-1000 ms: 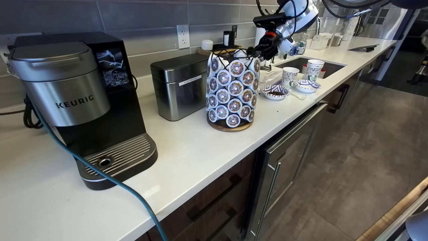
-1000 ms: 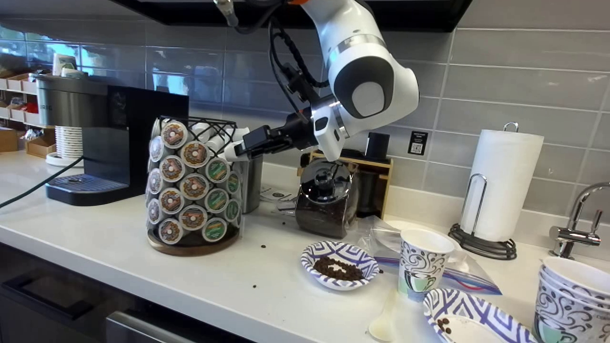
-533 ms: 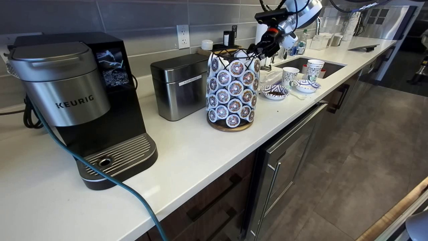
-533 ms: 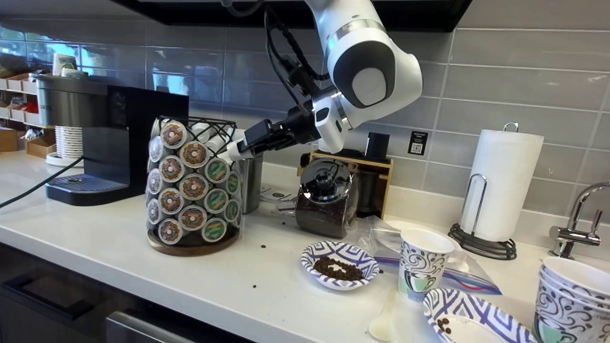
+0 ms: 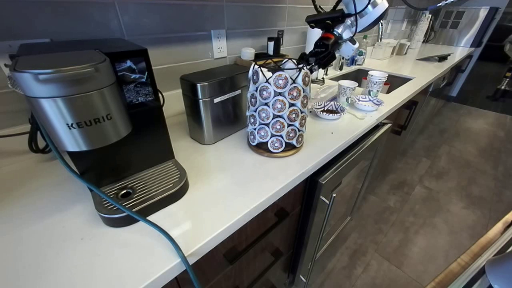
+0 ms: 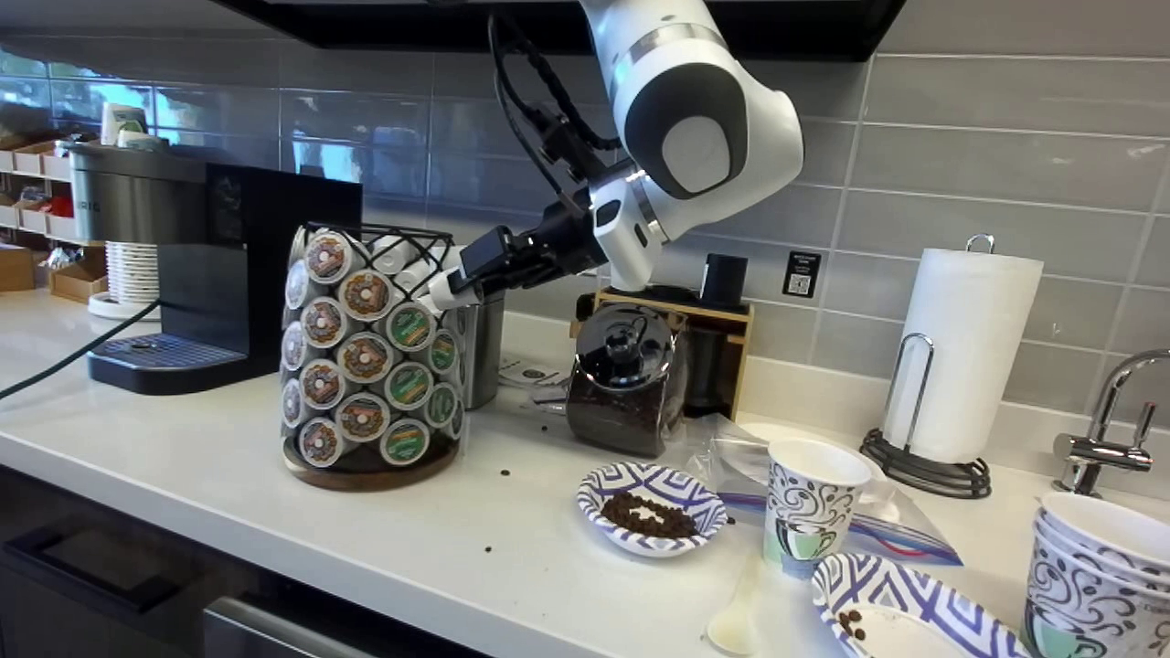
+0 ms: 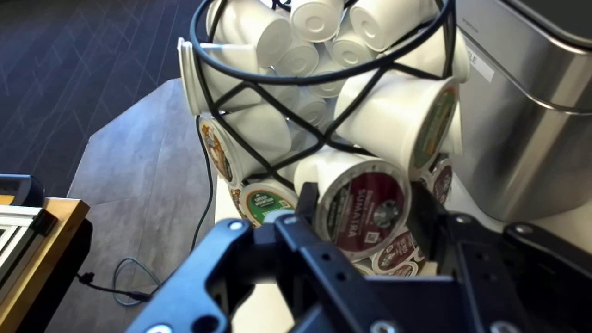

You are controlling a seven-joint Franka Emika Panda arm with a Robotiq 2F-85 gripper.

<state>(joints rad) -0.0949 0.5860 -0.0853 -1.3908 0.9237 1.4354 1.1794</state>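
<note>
The black two-finger gripper (image 7: pixel 364 200), partly closed, holds between its fingers (image 7: pixel 307 200) a white plastic pod (image 7: pixel 365 210) with maroon lid. This pod is at the upper side of the round black wire rack (image 7: pixel 296 80), beside which stands a silver metal box (image 7: pixel 522 134).

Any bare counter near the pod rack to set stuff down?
Yes: counter between coffee maker and pod rack, in front of steel bin. Rack to bean bowl: open save stray beans. Crowded past it: paper cup, cup stack, plastic bag, spoon.
</note>
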